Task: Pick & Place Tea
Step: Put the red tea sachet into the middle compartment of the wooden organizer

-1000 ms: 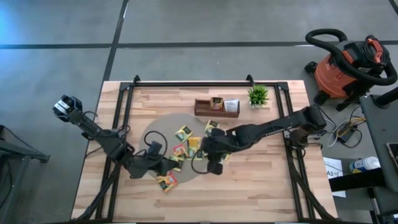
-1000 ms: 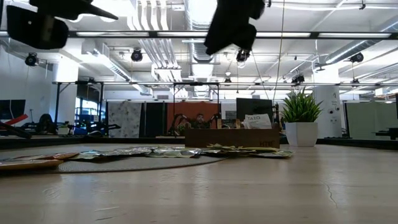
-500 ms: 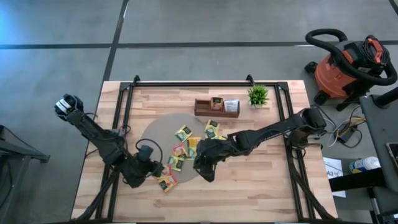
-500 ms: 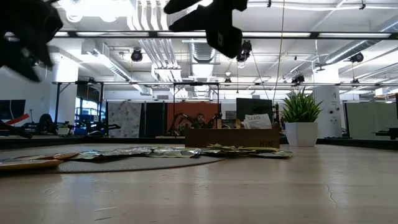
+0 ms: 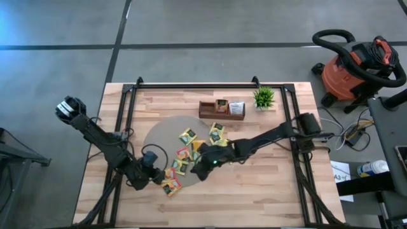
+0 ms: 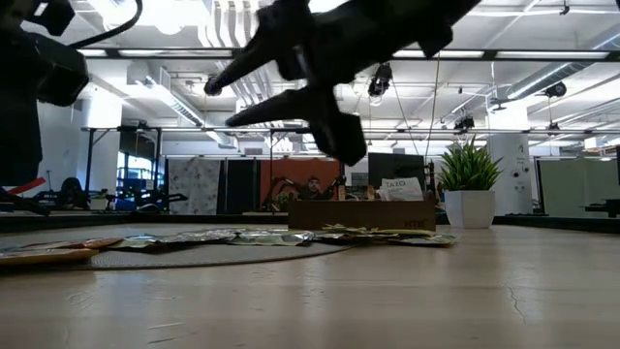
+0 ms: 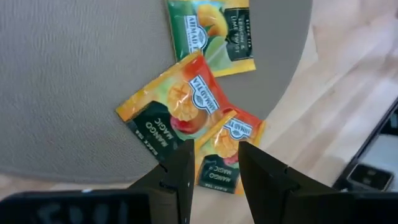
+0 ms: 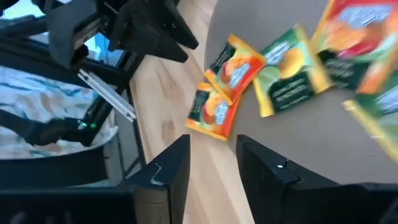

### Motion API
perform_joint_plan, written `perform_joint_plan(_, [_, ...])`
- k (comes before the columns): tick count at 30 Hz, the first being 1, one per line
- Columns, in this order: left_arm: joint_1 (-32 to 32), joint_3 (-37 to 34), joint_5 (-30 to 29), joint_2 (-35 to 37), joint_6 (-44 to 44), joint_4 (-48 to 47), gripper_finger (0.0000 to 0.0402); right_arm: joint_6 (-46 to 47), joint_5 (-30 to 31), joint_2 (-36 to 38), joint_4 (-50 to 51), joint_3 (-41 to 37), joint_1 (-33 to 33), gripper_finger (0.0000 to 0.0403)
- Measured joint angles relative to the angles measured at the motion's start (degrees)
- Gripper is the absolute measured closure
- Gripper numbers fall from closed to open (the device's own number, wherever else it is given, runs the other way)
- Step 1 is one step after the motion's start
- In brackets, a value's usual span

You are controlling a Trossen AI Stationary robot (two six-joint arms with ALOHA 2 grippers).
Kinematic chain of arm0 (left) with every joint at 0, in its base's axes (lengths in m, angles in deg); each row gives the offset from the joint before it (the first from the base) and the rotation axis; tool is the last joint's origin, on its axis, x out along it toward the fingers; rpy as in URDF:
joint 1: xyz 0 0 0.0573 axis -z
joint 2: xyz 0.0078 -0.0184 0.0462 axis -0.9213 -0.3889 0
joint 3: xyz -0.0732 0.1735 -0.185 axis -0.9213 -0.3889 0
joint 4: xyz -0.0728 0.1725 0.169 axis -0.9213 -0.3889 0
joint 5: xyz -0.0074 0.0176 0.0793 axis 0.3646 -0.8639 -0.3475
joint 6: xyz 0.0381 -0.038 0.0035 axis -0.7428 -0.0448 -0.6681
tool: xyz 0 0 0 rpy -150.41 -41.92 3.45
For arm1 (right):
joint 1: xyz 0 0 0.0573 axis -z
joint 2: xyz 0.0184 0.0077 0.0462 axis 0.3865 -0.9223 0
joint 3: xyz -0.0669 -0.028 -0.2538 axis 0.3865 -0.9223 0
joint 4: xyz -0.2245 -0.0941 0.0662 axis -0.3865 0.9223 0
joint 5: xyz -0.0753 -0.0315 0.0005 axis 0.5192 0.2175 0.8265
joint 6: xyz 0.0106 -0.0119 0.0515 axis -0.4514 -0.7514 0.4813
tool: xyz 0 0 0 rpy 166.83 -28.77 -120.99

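Observation:
Several tea sachets [image 5: 191, 147], yellow, green and orange-red, lie flat on a round grey mat [image 5: 159, 137]. Two orange-red sachets [image 7: 180, 106] [image 7: 227, 149] overlap at the mat's near edge, one partly on the wood. My left gripper [image 7: 214, 177] [image 5: 160, 173] hangs open above that pair, one finger on either side of the lower sachet. My right gripper [image 8: 211, 168] [image 5: 194, 170] is open too, over the mat's near edge just right of the same pair, and shows pointing sideways in the low view [image 6: 218, 105].
A brown wooden tray [image 5: 206, 114] holding two sachets [image 5: 221, 105] stands at the far side, with a small potted plant [image 5: 264, 97] to its right. Black frame rails [image 5: 127, 121] run along the table's sides. Bare wood lies near the mat [image 5: 254, 191].
My right gripper has moved toward the table's left, come lower and turned so its fingers point sideways. My left gripper has sunk lower over the orange-red sachets at the mat's near edge. No sachet has moved.

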Motion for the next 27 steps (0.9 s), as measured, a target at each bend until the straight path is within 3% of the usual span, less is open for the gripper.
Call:
perform_joint_plan(9, [0.0, -1.4, 1.6, 0.1, -8.6, -1.4, 0.0283, 4.8, -4.6, -10.9, 0.9, 13.6, 0.5, 0.0280])
perform_joint_plan(16, [2.5, -4.6, 3.4, 0.3, -9.1, -0.7, 0.0283, 2.4, -5.1, -19.3, 17.8, 28.0, 1.5, 0.0290])
perform_joint_plan(23, [6.1, -6.8, 3.8, 0.5, -12.4, -0.4, 0.0283, -0.2, -4.6, -25.2, 24.3, 38.9, 1.4, 0.0290])
perform_joint_plan(27, [8.0, -6.9, 1.5, 0.5, -16.4, -0.1, 0.0283, -1.9, -1.3, -28.9, 27.1, 43.6, 1.5, 0.0289])
